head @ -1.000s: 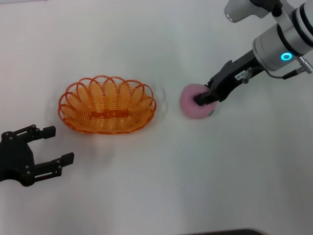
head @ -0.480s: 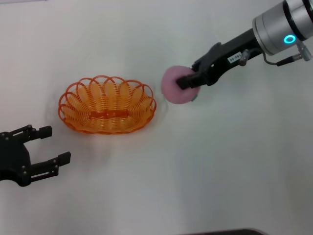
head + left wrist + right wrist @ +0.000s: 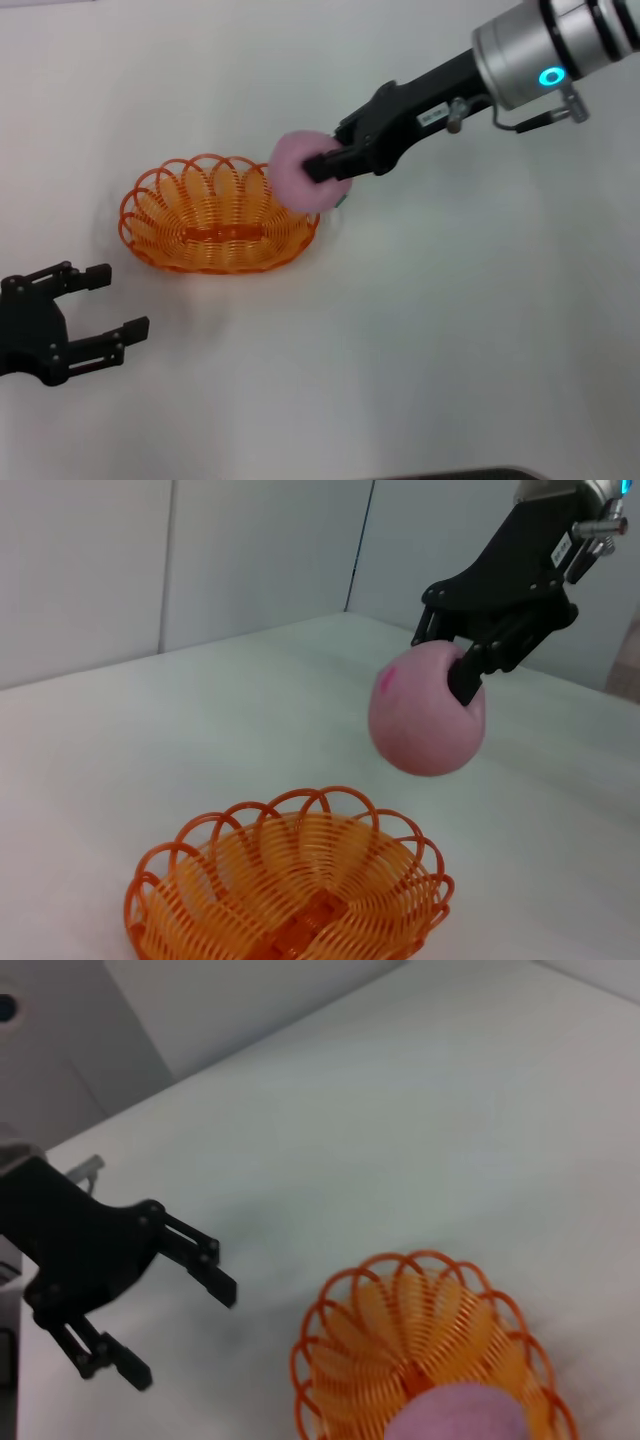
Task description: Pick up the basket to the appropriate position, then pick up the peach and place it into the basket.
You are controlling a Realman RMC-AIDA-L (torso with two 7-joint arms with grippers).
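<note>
The orange basket stands on the white table, left of centre; it also shows in the left wrist view and the right wrist view. My right gripper is shut on the pink peach and holds it in the air above the basket's right rim. The left wrist view shows the peach held well above the basket. In the right wrist view the peach hangs over the basket. My left gripper is open and empty, low at the front left, apart from the basket.
The white table has no other objects on it. A pale wall stands behind the table in the left wrist view.
My right gripper has lifted the peach off the table and carried it left, from beside the basket to above its right rim. The left gripper has barely shifted.
</note>
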